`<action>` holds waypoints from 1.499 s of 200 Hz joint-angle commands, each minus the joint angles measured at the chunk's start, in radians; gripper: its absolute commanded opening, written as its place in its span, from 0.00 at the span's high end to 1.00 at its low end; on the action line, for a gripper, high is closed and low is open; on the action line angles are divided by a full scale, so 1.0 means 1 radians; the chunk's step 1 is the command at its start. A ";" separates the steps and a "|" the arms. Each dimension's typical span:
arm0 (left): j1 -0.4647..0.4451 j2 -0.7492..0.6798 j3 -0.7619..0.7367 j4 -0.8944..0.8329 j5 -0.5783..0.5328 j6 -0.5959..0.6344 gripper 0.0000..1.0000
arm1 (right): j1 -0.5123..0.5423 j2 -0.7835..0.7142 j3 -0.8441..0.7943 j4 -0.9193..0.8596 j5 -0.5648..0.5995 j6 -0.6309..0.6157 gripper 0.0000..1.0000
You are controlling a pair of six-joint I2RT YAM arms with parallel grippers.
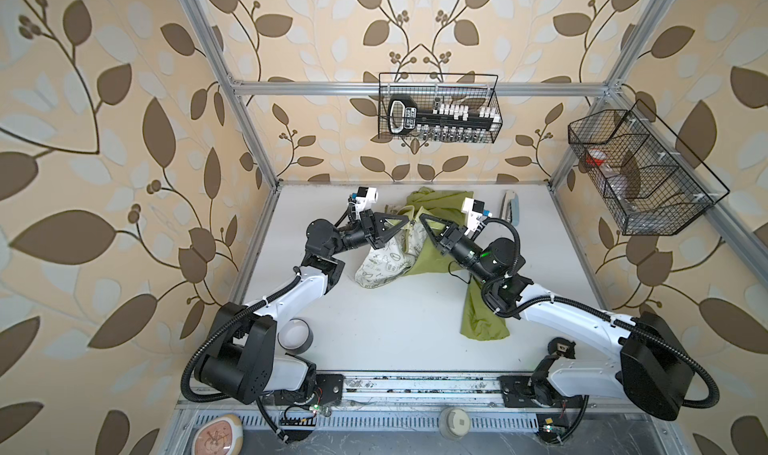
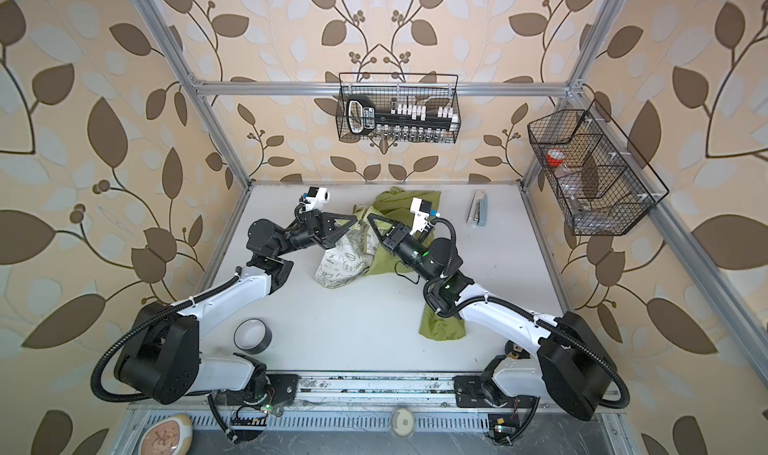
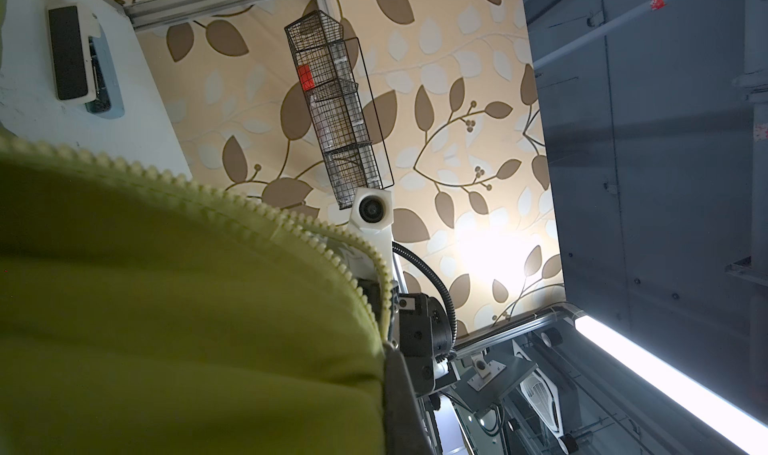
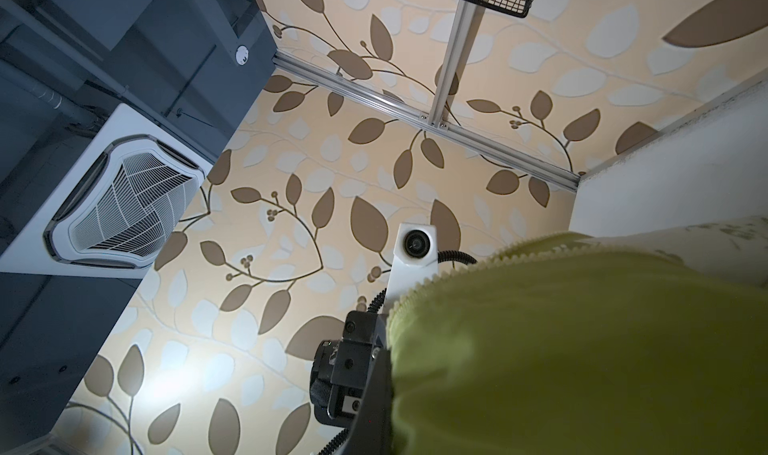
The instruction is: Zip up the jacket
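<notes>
White table (image 1: 395, 328) inside leaf-papered walls. Jacket (image 1: 440, 204) bunched at far middle, front open, lining showing. Left gripper (image 1: 406, 221) and right gripper (image 1: 421, 217): jaws pinched shut on facing zipper teeth (image 3: 232, 201). Apparently aligning halves; next, mating both ends squarely.

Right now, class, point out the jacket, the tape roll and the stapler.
jacket (image 1: 484, 320), in a top view, on its green lower end.
tape roll (image 2: 265, 345), in a top view, on its dark outer wall.
stapler (image 2: 478, 213), in a top view, on its upper body.
</notes>
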 commanded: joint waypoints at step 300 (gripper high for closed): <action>-0.010 0.018 0.019 0.117 0.005 -0.001 1.00 | 0.030 0.011 -0.030 0.039 -0.080 0.055 1.00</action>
